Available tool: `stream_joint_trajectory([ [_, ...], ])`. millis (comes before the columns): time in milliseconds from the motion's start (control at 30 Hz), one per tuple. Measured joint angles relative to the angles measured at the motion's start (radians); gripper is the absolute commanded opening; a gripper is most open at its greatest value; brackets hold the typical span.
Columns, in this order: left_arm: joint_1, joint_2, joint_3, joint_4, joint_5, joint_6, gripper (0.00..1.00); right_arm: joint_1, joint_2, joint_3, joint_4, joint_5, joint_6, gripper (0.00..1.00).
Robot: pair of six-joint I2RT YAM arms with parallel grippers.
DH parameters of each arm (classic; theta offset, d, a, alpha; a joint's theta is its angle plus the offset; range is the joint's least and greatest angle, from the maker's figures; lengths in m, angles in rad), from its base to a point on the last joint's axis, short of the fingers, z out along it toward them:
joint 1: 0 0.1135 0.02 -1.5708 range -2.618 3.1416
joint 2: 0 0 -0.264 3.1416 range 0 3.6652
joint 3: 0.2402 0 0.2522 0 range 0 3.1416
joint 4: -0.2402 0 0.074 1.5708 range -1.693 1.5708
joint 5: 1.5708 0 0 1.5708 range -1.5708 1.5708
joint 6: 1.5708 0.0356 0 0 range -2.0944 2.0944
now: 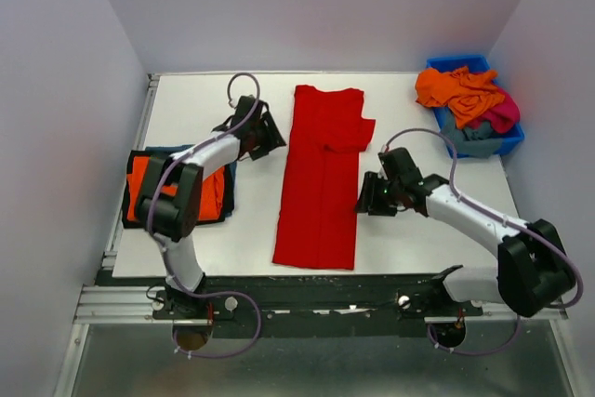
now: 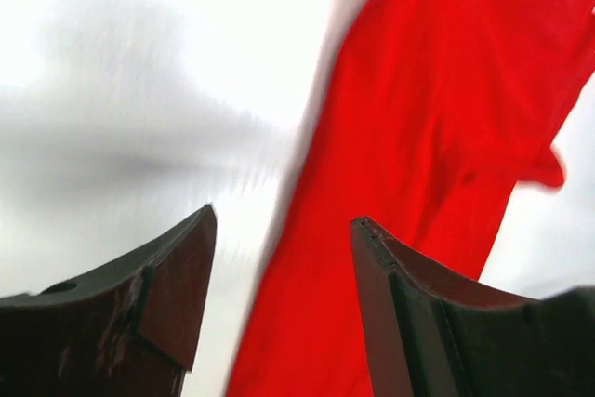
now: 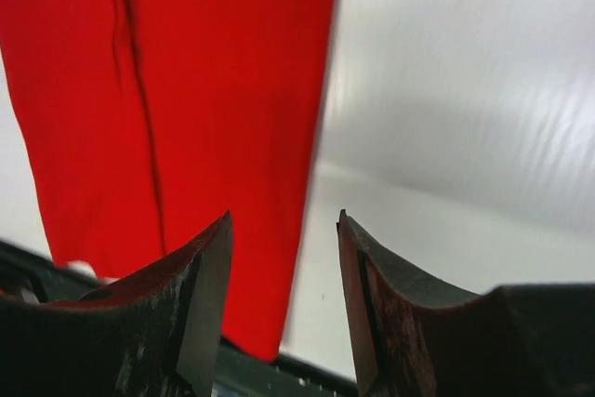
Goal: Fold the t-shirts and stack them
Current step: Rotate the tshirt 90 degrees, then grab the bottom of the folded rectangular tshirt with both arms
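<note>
The red shirt (image 1: 321, 183) lies flat on the white bench (image 1: 232, 248) between both pincers. It is a long, soft strip with one sleeve poking out on the right pincer's (image 1: 365, 200) side. That pincer and the left pincer (image 1: 270, 134) are part open, holding nothing. Behind the left pincer, its arm hides part of a folded orange shirt (image 1: 137, 174).

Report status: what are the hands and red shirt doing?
Left hand open, empty, beside red t-shirt. Right hand open, empty, opposite edge. Shirt flat, folded lengthwise. Nothing in the way.
</note>
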Motion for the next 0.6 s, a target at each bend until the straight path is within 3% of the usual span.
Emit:
stream_joint_trajectory([
  [167,-0.011,-0.339,-0.335,-0.033,-0.006,0.037,0.64,0.137,-0.15,-0.182,0.014,-0.042,0.093,0.57],
  [367,-0.06,-0.583,-0.669,-0.085,0.028,0.043,0.59,0.281,-0.226,-0.308,0.02,-0.074,0.237,0.53],
  [500,-0.099,-0.696,-0.778,-0.126,0.068,0.024,0.54,0.348,-0.238,-0.331,0.04,-0.086,0.308,0.47],
  [600,-0.143,-0.734,-0.812,-0.135,0.097,0.009,0.5,0.365,-0.236,-0.339,0.051,-0.089,0.341,0.34],
])
